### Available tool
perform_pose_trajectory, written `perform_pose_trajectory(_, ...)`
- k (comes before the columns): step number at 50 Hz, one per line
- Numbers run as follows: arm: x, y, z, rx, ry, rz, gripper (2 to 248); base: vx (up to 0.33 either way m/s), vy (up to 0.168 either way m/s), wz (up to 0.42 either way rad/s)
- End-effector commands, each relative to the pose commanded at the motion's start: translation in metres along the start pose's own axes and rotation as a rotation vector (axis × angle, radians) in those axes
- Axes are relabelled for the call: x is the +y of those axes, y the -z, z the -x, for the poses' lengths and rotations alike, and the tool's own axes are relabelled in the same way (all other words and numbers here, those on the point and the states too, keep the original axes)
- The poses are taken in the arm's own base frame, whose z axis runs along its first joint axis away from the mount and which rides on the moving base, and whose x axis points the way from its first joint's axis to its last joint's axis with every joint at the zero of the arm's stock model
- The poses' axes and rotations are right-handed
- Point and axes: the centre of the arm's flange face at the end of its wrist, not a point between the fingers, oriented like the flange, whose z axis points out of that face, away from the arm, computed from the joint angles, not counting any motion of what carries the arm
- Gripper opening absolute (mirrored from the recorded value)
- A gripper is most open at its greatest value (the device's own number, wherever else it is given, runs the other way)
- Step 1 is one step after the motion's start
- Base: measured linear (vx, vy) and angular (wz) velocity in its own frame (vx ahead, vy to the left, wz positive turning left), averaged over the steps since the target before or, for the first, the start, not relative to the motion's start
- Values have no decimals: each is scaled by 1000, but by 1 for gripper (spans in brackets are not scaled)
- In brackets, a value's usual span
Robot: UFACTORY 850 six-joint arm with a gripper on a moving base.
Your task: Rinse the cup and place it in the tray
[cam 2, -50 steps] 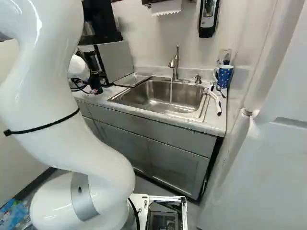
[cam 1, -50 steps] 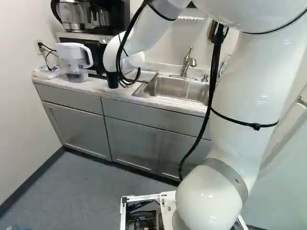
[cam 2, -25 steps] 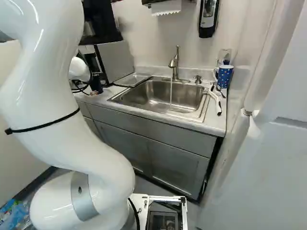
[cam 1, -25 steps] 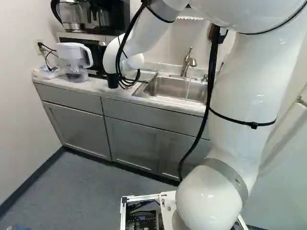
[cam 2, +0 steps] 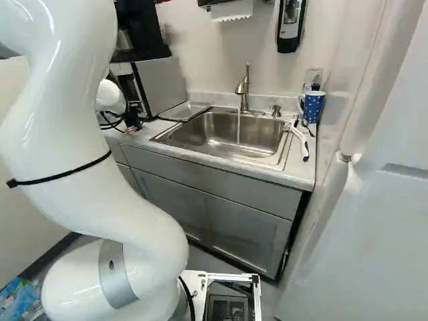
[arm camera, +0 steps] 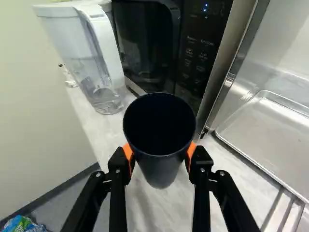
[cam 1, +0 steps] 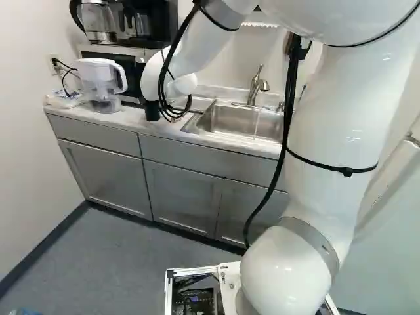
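Note:
In the right base view my gripper (cam 2: 131,111) shows only in part, low over the counter beside the microwave. In the wrist view the gripper (arm camera: 161,153) has its orange pads pressed on both sides of the dark cup (arm camera: 161,171), whose open mouth faces the camera. The cup (cam 1: 152,111) stands at the counter's front part in the left base view. The metal tray (arm camera: 270,130) lies beside the microwave, next to the sink (cam 2: 221,137). Water runs from the faucet (cam 2: 244,87) into the basin.
A white water pitcher (arm camera: 89,53) stands on the counter near the cup, with the microwave (arm camera: 169,43) close behind. Right of the sink are a blue dotted mug (cam 2: 313,107) and a white-handled brush (cam 2: 299,138). A soap dispenser (cam 2: 290,23) hangs on the wall.
The arm's upper part and wrist have shifted slightly, and the cup shows a little further left in the left base view. The base has stayed in place.

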Motion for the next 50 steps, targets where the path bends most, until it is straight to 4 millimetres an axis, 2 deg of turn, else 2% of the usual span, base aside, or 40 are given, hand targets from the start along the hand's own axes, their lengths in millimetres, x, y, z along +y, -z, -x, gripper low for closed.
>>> perform_pose_trajectory(15, 3, 3, -1, 4, -2, 4, 122, 0, 0, 0)
perform_pose_trajectory(50, 43, 50, -22, 71, -32, 75, 122, 0, 0, 0)
